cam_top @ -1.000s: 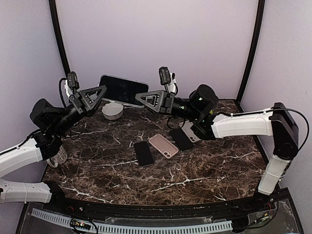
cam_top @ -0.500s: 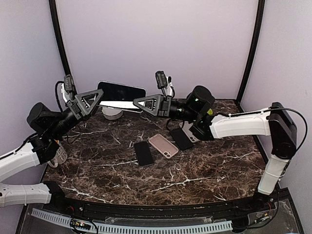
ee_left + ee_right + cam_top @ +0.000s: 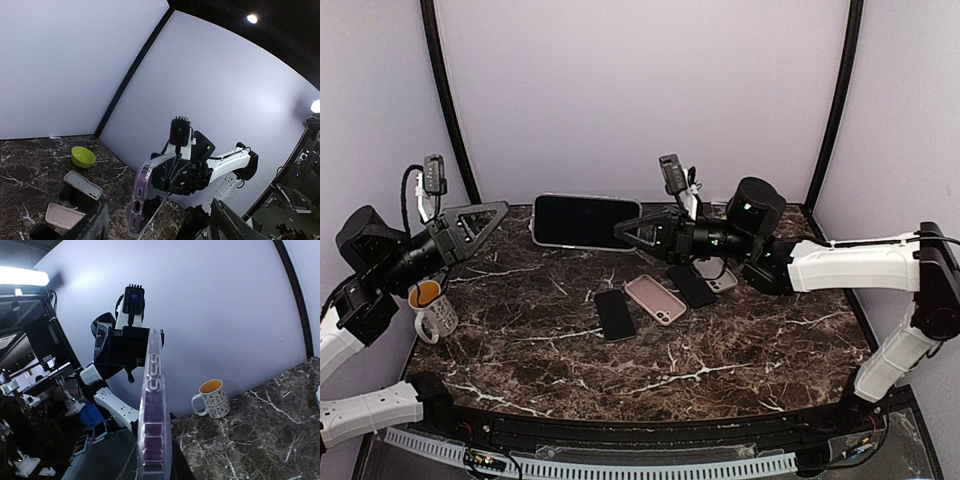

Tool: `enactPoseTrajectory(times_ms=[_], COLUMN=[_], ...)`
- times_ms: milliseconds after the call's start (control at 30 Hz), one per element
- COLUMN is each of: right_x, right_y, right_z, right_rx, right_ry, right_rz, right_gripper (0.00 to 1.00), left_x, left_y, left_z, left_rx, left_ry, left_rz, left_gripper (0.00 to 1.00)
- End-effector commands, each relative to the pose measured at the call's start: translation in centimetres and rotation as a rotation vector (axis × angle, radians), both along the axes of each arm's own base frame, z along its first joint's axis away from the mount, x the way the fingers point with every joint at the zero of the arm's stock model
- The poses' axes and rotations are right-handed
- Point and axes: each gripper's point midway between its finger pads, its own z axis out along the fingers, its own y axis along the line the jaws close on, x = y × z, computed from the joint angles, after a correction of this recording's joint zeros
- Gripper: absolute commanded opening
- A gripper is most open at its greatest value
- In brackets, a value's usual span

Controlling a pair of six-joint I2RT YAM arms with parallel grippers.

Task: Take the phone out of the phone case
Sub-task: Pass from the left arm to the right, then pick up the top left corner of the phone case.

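Observation:
The phone, dark screen showing, sits inside a clear purple-tinted phone case and hangs level above the back of the table. My right gripper is shut on the cased phone's right end. In the right wrist view the case stands edge-on, filling the space between the fingers. My left gripper is open, off to the left and apart from the phone. The left wrist view shows the cased phone edge-on ahead of the spread left fingers, with the right gripper behind it.
On the marble table lie a black phone, a pink case, another dark phone and a grey case. A patterned mug stands at the left edge. A green bowl sits at the back.
My left gripper has opened, let go of the phone's left end and drawn back to the left. The right gripper has kept its hold and carried the phone slightly right and lower.

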Motion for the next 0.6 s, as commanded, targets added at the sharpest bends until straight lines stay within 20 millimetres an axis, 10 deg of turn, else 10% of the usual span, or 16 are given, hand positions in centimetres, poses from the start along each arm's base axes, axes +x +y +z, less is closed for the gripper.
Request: enactPoseTrajectory(times_ms=[0, 200, 567], right_x=[0.7, 0.4, -4.4], right_y=[-2.5, -2.9, -4.2], right_z=[2.1, -0.1, -7.2], right_rx=[0.031, -0.098, -0.299], right_ry=[-0.319, -0.698, -1.038], right_rz=[-0.237, -0.380, -0.040], right_gripper=[0.00, 0.00, 0.00], left_x=[-0.8, -0.7, -3.8], left_y=[-0.1, -0.5, -2.5], left_z=[-1.3, -1.0, -3.1], left_rx=[0.141, 0.255, 0.499], left_ry=[0.018, 0.014, -0.409], left_rz=[-0.020, -0.036, -0.249], left_gripper=[0.71, 0.70, 0.70])
